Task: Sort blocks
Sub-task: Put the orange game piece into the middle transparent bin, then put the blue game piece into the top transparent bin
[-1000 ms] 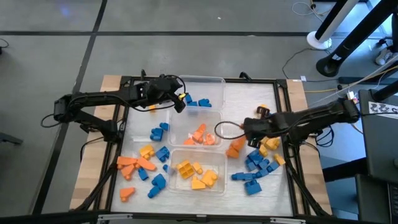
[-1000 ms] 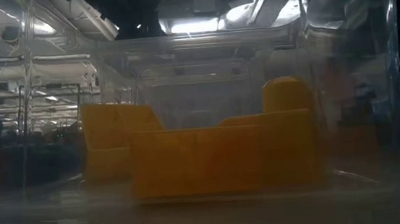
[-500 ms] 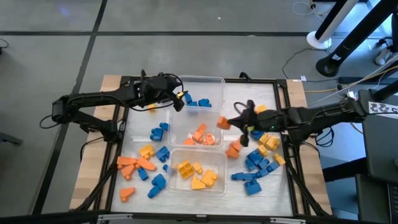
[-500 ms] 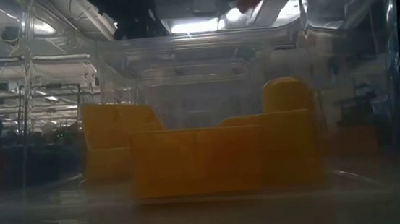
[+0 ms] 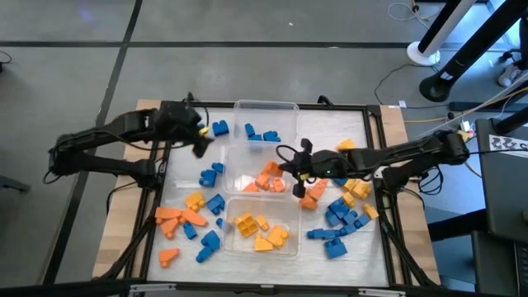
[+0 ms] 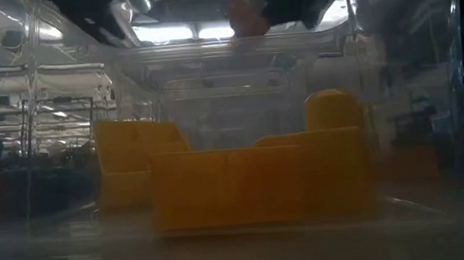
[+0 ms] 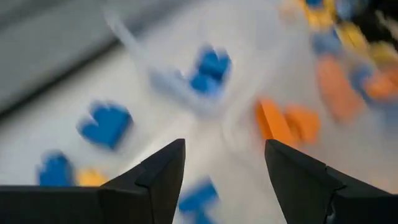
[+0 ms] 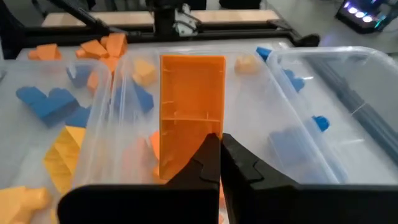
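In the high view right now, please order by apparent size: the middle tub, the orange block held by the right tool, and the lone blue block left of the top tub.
1. Middle tub.
2 and 3. Orange block and lone blue block look similar; unranked.

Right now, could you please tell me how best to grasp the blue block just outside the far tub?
Probably from straight above: the blue block lies alone, so the open left pincer can close across its sides, clear of the tub.
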### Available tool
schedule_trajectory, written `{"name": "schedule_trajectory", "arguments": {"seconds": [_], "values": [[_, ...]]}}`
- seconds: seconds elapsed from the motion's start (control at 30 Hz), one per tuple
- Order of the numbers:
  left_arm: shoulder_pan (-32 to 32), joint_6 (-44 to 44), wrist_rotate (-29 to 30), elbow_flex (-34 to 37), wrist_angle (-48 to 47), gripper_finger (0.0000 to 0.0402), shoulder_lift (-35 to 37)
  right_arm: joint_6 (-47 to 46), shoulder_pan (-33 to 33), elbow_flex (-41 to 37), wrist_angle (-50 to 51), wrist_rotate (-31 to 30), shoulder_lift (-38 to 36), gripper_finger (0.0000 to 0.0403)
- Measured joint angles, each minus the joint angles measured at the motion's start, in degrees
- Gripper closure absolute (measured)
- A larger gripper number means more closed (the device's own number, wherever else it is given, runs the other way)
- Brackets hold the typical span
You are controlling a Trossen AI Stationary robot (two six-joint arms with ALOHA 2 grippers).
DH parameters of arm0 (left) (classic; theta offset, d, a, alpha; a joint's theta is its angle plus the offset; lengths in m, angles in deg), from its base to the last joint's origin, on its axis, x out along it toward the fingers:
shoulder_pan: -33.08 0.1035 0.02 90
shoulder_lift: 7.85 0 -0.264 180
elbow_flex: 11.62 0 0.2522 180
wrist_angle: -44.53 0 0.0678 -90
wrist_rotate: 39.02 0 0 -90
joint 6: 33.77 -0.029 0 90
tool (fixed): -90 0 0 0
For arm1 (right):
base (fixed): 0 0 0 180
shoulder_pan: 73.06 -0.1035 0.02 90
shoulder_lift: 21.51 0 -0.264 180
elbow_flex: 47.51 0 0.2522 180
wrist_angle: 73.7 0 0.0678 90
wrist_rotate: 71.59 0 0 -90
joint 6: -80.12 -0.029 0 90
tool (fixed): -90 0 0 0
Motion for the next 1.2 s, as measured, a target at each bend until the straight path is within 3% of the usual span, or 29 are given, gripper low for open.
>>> {"name": "schedule_trajectory", "arguments": {"seconds": [0.23, 0.4, 0.57, 0.73, 0.83, 1.03, 1.2], "values": [[-3.7, 1.6, -9.3, 0.1, -12.7, 0.0192, 1.3, 0.2, 2.3, 0.0, -5.1, 5.3, 3.6, 0.0397], [-6.7, 2.3, -9.7, 2.1, -14.4, 0.0192, 0.3, 0.2, 3.3, 0.0, -4.9, 6.9, 4.4, 0.0354], [-9.9, -3.7, -9.7, 6.1, -13.6, 0.0192, 0.0, 0.2, 3.3, 0.0, -5.1, 6.3, 4.5, 0.0303], [-11.9, -3.1, -9.7, 10.6, -9.8, 0.0192, -0.4, 0.2, 3.3, 0.0, -5.0, 6.3, 4.5, 0.028], [-12.4, 4.4, -9.7, 12.9, -7.7, 0.0192, -1.2, 0.2, 3.3, 0.0, -5.0, 6.4, 4.5, 0.0279], [-12.4, 28.1, -9.7, 17.2, -5.4, 0.0192, -4.2, 0.2, 3.3, 0.0, -5.2, 6.4, 4.5, 0.0279], [-12.4, 35.1, -9.8, 19.4, 0.6, 0.0192, -8.2, 0.2, 3.3, 0.0, -5.2, 6.4, 4.5, 0.0279]]}}
